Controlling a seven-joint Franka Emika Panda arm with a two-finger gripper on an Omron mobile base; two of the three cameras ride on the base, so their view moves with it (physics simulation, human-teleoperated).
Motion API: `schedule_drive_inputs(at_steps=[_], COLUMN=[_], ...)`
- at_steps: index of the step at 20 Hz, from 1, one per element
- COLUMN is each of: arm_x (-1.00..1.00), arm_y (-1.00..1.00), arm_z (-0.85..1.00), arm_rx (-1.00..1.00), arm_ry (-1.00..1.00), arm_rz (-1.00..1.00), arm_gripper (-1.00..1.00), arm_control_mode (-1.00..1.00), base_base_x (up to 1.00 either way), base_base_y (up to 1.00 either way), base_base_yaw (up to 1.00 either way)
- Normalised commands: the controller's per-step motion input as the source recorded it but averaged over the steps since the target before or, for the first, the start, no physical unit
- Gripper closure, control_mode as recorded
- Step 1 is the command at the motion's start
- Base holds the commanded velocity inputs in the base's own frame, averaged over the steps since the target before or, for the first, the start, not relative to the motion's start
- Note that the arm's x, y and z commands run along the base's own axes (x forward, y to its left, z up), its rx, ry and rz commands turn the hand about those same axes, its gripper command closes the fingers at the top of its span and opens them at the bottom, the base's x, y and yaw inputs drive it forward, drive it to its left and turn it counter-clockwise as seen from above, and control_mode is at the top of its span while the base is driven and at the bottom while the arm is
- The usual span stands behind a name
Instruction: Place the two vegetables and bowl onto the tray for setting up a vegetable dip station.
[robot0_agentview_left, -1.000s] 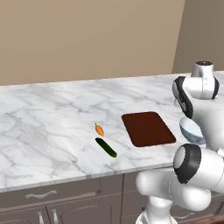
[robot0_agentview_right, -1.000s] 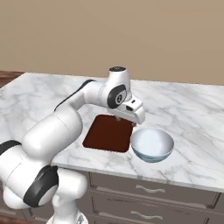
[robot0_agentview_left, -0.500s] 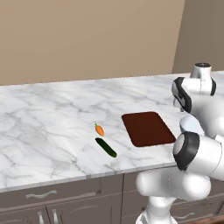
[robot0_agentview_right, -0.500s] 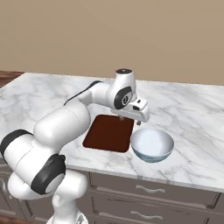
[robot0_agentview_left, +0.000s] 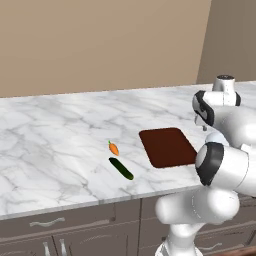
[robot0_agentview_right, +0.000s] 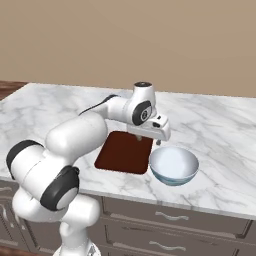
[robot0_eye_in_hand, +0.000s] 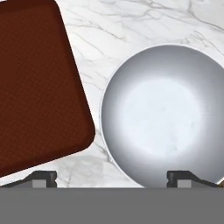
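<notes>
the bowl (robot0_agentview_right: 173, 165) is a small round pale white-bluish dish, smooth and plain, with a wide open mouth and a lighter patch at its bottom. it sits upright on the marble bench (robot0_agentview_right: 220, 125) near the front edge, just beside the tray (robot0_agentview_right: 122, 152) and apart from it by a thin strip of marble. in the hand view the bowl (robot0_eye_in_hand: 168, 114) lies right of the tray (robot0_eye_in_hand: 35, 83), with that same sliver of bench (robot0_eye_in_hand: 87, 48) between them.

the tray is a flat dark reddish-brown rectangle with rounded corners, bare on top and wider than the bowl. in the left base view the tray (robot0_agentview_left: 167, 146) lies on the bench (robot0_agentview_left: 55, 130), and the bowl's rim (robot0_agentview_left: 217, 137) just peeks out behind the white arm.

the carrot (robot0_agentview_left: 114, 148) is tiny, stubby and orange with a green tip; the cucumber (robot0_agentview_left: 121, 168) is slim, dark green and longer. both lie on the marble off to the tray's far side from the bowl, near each other but not touching.

the gripper (robot0_agentview_right: 148, 142) hangs over the gap between tray and bowl, above the bowl's near rim, holding nothing. its fingers (robot0_eye_in_hand: 183, 177) stand wide apart, one over the bench beside the tray's corner, the other over the bowl.

the arm's own links rise beside the tray's left edge in the right base view.
</notes>
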Motion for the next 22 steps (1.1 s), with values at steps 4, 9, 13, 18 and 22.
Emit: schedule_drive_inputs(at_steps=[4,9,13,18,22], arm_x=[0.09,0.04,0.00,0.00,0.02], arm_y=[0.00,0.00,0.00,-0.03,-0.05], arm_z=[-0.21,-0.26,-0.28,-0.29,-0.33], arm_rx=[0.00,0.00,0.00,0.00,0.00], arm_ry=[0.00,0.00,0.01,0.00,0.02], arm_rz=[0.00,0.00,-0.03,-0.03,-0.01], arm_gripper=[-1.00,-1.00,-1.00,-1.00,-1.00], arm_control_mode=[-1.00,-1.00,-1.00,-1.00,-1.00], base_base_x=[0.00,0.00,0.00,0.00,0.00], base_base_y=[0.00,0.00,0.00,0.00,0.00], base_base_yaw=[0.00,0.00,0.00,0.00,0.00])
